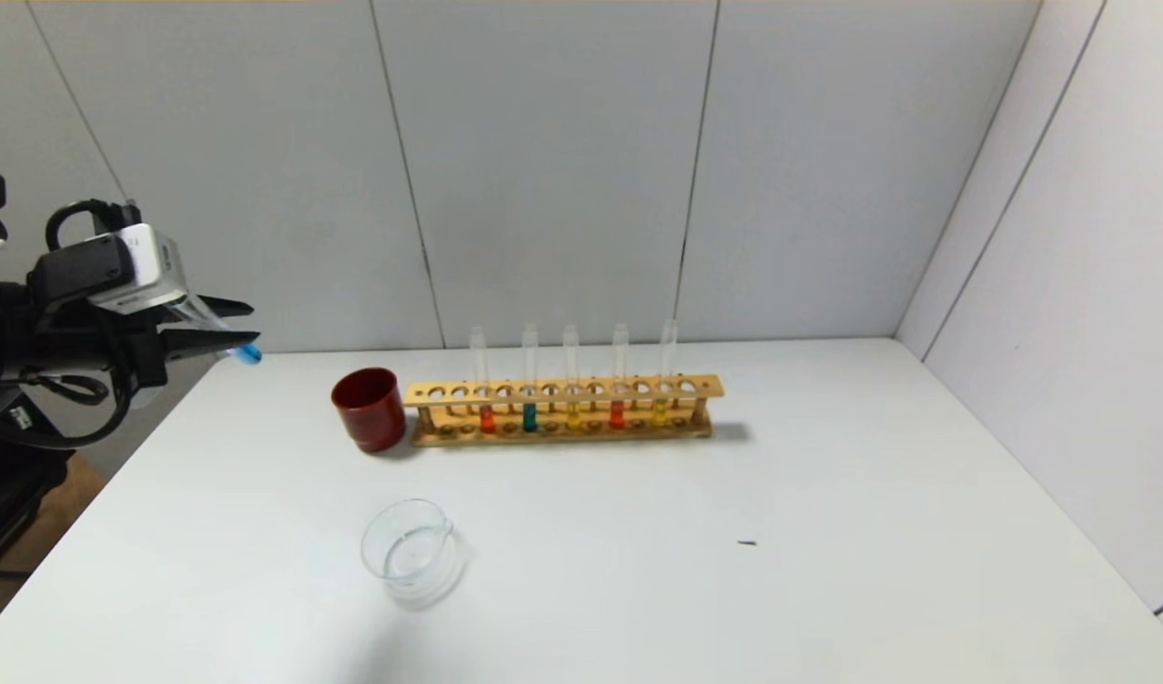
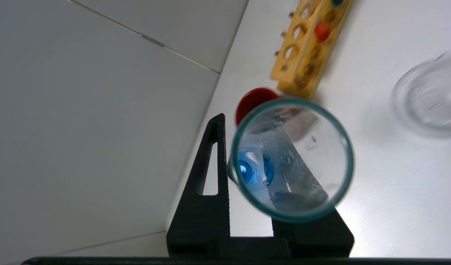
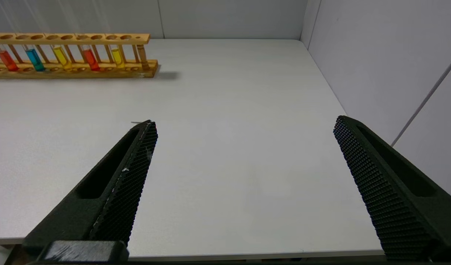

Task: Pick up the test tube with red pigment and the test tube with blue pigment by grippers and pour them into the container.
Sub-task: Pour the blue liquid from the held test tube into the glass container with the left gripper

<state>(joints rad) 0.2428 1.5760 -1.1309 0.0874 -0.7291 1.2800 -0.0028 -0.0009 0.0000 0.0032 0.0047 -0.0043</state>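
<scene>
My left gripper [image 1: 255,321] is raised off the table's left edge and is shut on a test tube with blue pigment [image 1: 244,352], tilted, its blue end past the fingertips. In the left wrist view the tube's open mouth [image 2: 292,160] faces the camera between the black fingers [image 2: 207,206]. The rack holds two tubes with red pigment [image 1: 486,416] [image 1: 617,413] and a teal-blue one [image 1: 529,415]. The container [image 1: 410,551], a clear glass dish, sits in front of the rack, right of and below the left gripper; it also shows in the left wrist view [image 2: 432,99]. My right gripper [image 3: 244,125] is open and empty over the table's near right edge.
A wooden rack [image 1: 562,389] stands mid-table, also holding two yellow tubes [image 1: 573,415] [image 1: 659,411]. A dark red cup [image 1: 368,408] stands at its left end. Grey walls close the back and right sides.
</scene>
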